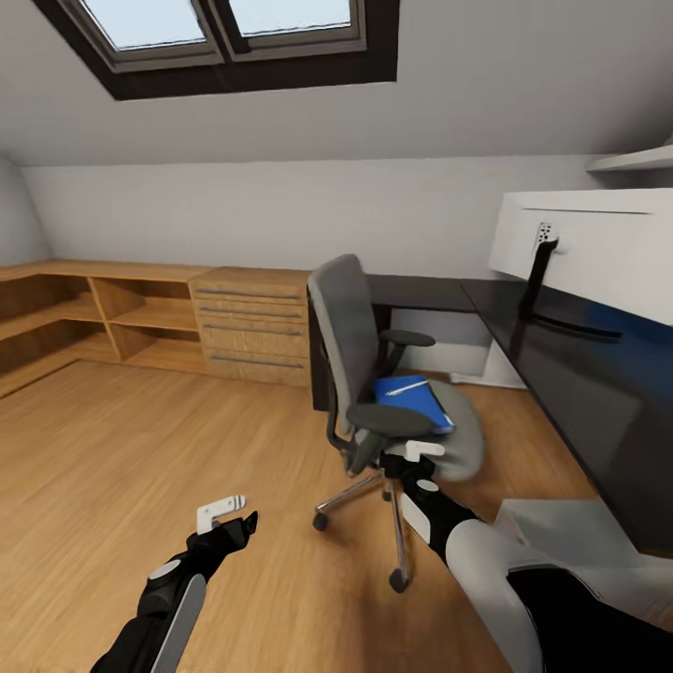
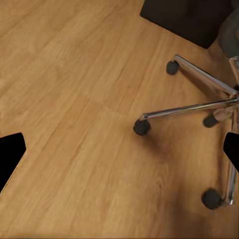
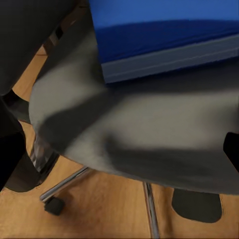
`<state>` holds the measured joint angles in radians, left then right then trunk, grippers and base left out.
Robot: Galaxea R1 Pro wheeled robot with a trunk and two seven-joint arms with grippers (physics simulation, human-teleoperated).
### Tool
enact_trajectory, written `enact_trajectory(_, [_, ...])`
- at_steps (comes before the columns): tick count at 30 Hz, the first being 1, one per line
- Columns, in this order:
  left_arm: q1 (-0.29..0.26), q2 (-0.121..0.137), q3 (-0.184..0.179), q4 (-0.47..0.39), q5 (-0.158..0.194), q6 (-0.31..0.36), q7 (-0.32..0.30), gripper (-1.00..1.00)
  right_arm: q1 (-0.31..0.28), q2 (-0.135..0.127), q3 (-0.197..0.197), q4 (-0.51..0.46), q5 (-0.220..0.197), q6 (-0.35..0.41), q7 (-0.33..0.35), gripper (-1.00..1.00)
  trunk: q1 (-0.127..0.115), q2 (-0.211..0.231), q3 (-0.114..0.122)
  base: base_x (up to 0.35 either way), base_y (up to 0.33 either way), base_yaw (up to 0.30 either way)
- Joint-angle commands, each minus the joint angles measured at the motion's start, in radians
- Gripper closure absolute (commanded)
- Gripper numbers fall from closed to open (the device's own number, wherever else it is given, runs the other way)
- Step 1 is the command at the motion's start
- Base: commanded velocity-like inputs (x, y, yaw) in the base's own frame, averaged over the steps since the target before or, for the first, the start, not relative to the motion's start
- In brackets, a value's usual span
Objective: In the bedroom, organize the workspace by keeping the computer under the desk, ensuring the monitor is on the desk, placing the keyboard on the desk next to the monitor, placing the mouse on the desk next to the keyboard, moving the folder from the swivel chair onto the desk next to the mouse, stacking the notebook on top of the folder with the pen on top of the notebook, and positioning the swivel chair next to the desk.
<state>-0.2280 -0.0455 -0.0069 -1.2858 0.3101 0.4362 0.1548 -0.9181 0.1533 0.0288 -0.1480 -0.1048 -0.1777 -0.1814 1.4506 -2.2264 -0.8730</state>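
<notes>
Right now both claws hang low by the swivel chair (image 1: 374,374), which carries the blue folder (image 1: 414,400) on its seat.

From the head view, the chair stands at centre, with the black tabletop (image 1: 561,346) at 3 o'clock of it and the monitor (image 1: 598,248) upright on that tabletop. A thin white pen (image 1: 408,387) lies on the folder. The left claw (image 1: 227,512) hovers over the wood floor (image 1: 140,449) at 8 o'clock of the chair, its fingers spread apart and gripping nothing. The right claw (image 1: 416,452) sits just beside the seat's front edge, under the near armrest; its wrist camera looks across the grey seat toward the folder (image 3: 164,35), fingers apart, nothing between them. A light wood dresser (image 1: 252,322) stands against the far wall.
</notes>
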Motion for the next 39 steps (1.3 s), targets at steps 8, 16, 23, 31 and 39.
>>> enact_trajectory(8, [-0.001, 0.000, -0.001, -0.001, 0.012, 0.004, 0.008, -1.00, -0.001, 0.000, 0.005, 0.001, -0.010, -0.005, -0.001, -1.00, 0.000, 0.000, -0.001, 0.000, 0.000, 0.274])
enact_trajectory(16, [-0.001, 0.000, -0.001, -0.001, 0.011, 0.004, 0.008, -1.00, -0.001, 0.000, 0.005, 0.002, -0.010, -0.005, -0.001, -1.00, 0.000, 0.000, -0.001, 0.000, 0.000, 0.267])
enact_trajectory(23, [-0.001, 0.000, -0.001, -0.001, 0.010, 0.004, 0.008, -1.00, -0.001, -0.001, 0.006, 0.000, -0.010, -0.005, 0.000, -1.00, 0.000, 0.000, 0.000, 0.000, 0.000, -0.037])
enact_trajectory(31, [-0.001, 0.000, -0.001, -0.001, 0.009, 0.004, 0.008, -1.00, -0.001, -0.001, 0.006, 0.001, -0.010, -0.005, 0.000, -1.00, 0.000, 0.000, 0.005, 0.000, 0.000, -0.229])
enact_trajectory(39, [-0.001, 0.000, -0.001, -0.003, 0.010, 0.004, 0.007, -1.00, -0.001, -0.001, 0.006, 0.001, -0.010, -0.005, 0.000, -1.00, 0.000, 0.000, 0.010, 0.000, 0.000, -0.245])
